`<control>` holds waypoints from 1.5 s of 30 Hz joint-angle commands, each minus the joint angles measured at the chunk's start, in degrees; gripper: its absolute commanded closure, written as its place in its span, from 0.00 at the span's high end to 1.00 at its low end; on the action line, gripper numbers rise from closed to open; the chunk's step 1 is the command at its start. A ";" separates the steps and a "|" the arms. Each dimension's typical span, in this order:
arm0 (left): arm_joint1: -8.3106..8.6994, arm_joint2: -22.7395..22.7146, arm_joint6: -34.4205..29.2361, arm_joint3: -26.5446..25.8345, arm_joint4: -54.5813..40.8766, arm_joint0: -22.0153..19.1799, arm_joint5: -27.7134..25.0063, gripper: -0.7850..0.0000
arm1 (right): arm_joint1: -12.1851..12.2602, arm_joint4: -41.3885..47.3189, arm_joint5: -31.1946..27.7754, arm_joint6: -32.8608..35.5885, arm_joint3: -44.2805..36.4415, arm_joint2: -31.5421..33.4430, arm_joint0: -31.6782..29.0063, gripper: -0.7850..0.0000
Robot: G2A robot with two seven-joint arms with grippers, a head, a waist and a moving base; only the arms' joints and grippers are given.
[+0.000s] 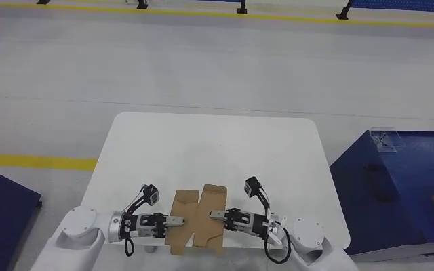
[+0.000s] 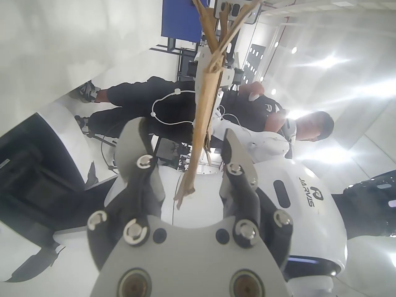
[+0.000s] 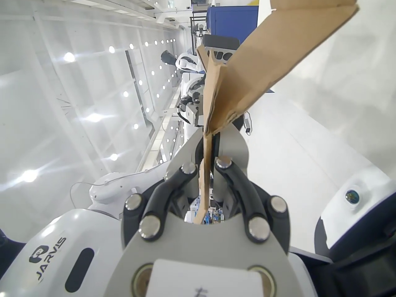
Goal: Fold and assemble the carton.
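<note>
Your carton (image 1: 198, 209) is barely begun. It's a mostly flat blank at the near edge of the surface (image 1: 217, 142), with flaps only starting to splay and no box shape yet. Your right hand (image 3: 212, 143) is clamped tight on one edge. Your left hand (image 2: 184, 126) is half open and closing, the opposite edge between its fingers, seemingly untouched.

A white, round-cornered tabletop (image 1: 203, 135) stands on a pale grey floor (image 1: 203, 61) crossed by a yellow painted line (image 1: 41, 162), with a blue box-shaped cabinet (image 1: 386, 196) near its right edge.
</note>
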 commanded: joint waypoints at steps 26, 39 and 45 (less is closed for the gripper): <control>0.77 -6.40 8.00 -12.40 1.85 13.42 -31.67 0.00 | -0.70 20.17 10.23 -1.32 7.19 4.34 3.49 0.67; 1.25 -4.48 9.51 -13.74 6.06 13.96 -31.25 0.00 | -1.25 18.97 11.31 -1.42 5.62 1.03 4.55 0.00; 1.32 -4.42 9.32 -13.30 5.95 13.52 -30.95 1.00 | -1.25 18.87 11.29 -1.60 5.56 1.05 4.54 0.00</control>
